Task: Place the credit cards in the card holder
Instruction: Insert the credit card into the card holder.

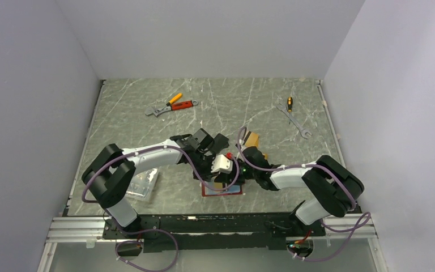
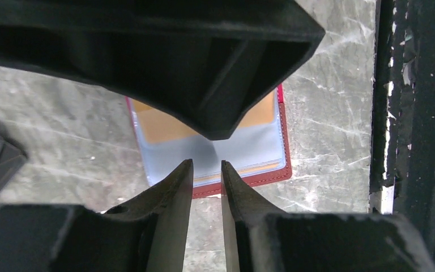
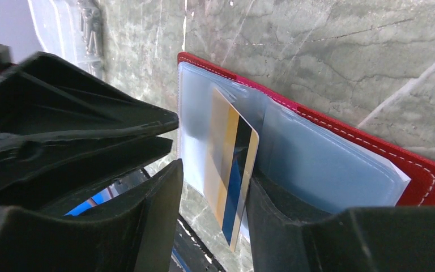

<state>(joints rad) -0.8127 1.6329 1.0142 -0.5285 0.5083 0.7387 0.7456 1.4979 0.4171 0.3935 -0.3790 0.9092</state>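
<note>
Between the fingers of my right gripper (image 3: 215, 175), which stand apart, an orange-gold credit card (image 3: 232, 164) with a dark stripe stands on edge. It leans on one finger, with a gap to the other. Its long axis runs straight away from me, and its far end seems tucked under a clear sleeve (image 3: 317, 164) of the open red card holder (image 3: 425, 173), which lies flat on the marbled table (image 3: 317, 45). I judge the next move is a push along that axis. My left gripper (image 2: 207, 164), fingers narrowly apart with nothing between them, hovers over the holder's edge.
</note>
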